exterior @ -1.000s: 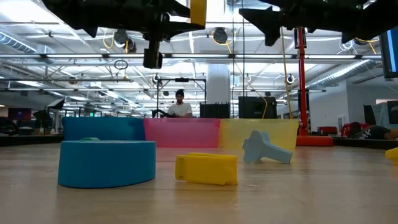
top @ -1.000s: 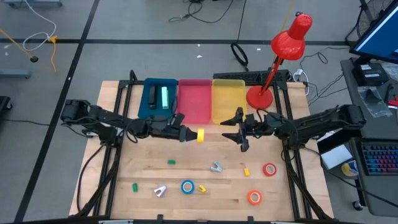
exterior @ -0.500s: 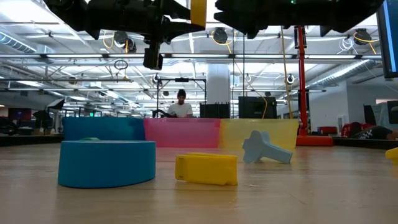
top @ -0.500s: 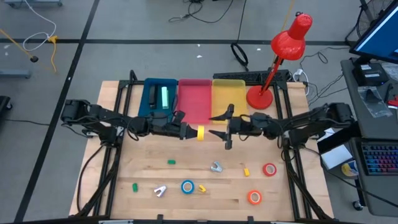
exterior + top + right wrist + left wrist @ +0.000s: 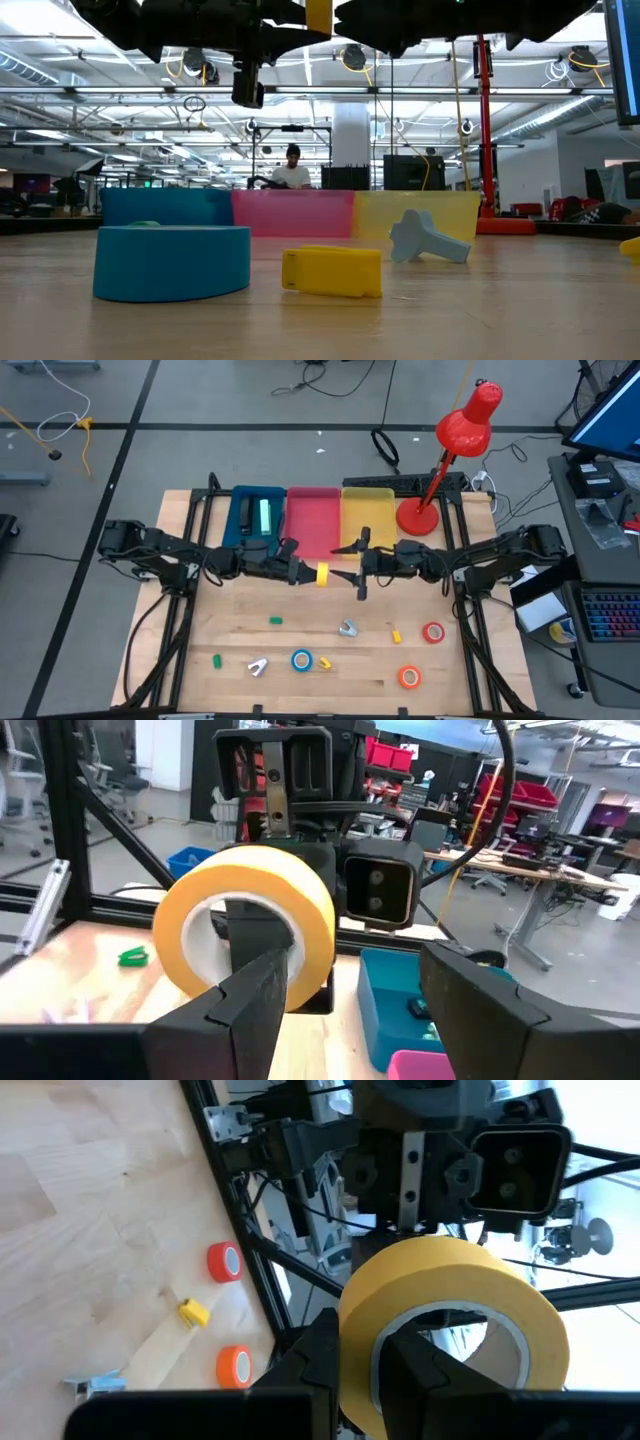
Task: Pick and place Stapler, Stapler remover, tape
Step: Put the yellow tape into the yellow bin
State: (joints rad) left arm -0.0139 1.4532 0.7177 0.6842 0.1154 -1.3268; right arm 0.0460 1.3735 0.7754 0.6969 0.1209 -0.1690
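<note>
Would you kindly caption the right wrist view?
Left gripper holds yellow tape roll before open right gripper.

Both arms are extended toward the middle of the desk, raised above its surface, and face each other nearly tip to tip. The left arm reaches in from 9 o'clock; the left pincer (image 5: 303, 574) is closed on a yellow tape roll (image 5: 322, 575), one finger passing through the roll's core and the other bearing on its outer band, as the left wrist view shows. The right arm reaches in from 3 o'clock; the right pincer (image 5: 354, 567) has its fingers (image 5: 262, 988) spread wide, one pointing at the roll's core and the other past its rim, not gripping it.
</note>
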